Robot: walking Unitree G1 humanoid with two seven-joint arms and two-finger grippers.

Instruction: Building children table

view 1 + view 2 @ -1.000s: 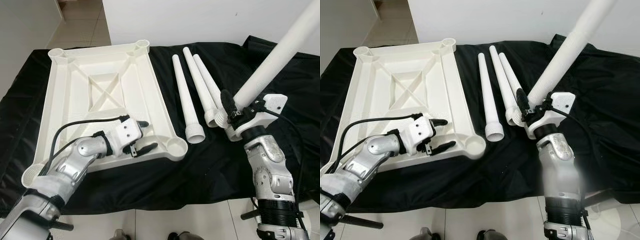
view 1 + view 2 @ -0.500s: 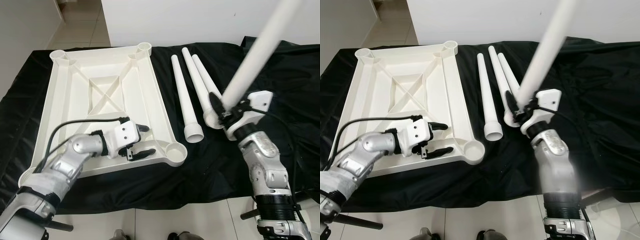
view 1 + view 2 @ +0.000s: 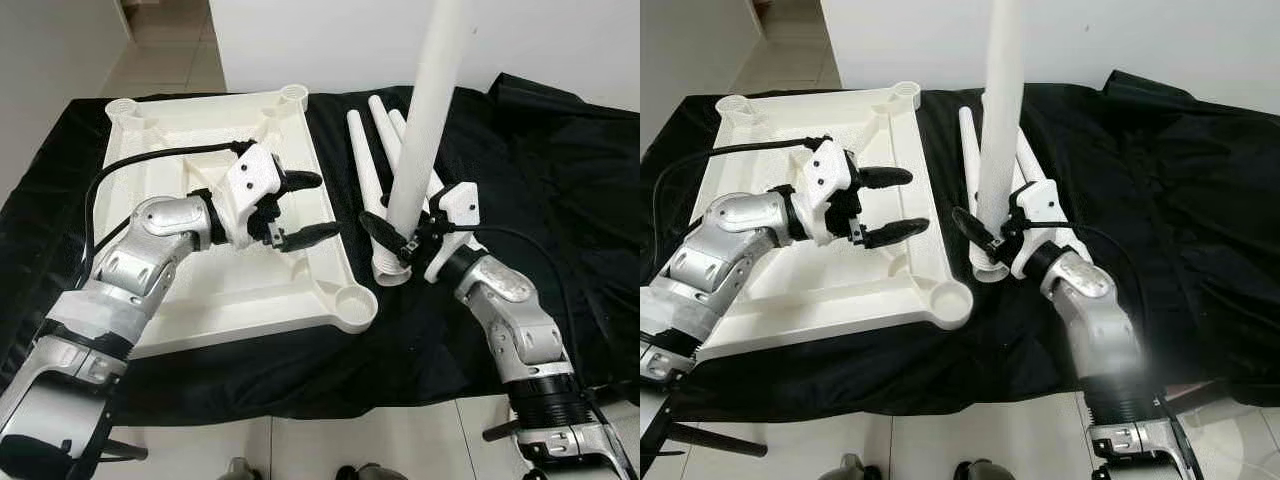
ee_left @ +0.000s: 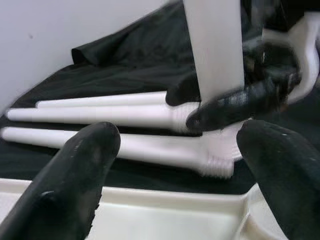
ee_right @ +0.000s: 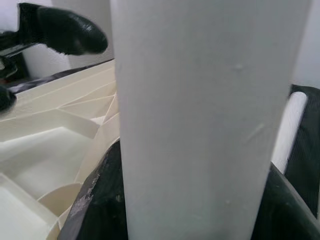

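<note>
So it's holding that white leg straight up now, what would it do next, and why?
Probably swing the upright leg over to the near corner socket of the upside-down tabletop and lower its threaded end in. The right gripper holds the leg near its base, above the black cloth beside the tabletop, and that socket looks empty. The left gripper hovers open over the tabletop's edge.

Head stereo pair looks down at white plastic tabletop [image 3: 210, 290] on black cloth [image 3: 560, 170]; wrist cams close-up, sharing upright white leg [image 4: 215, 45].
</note>
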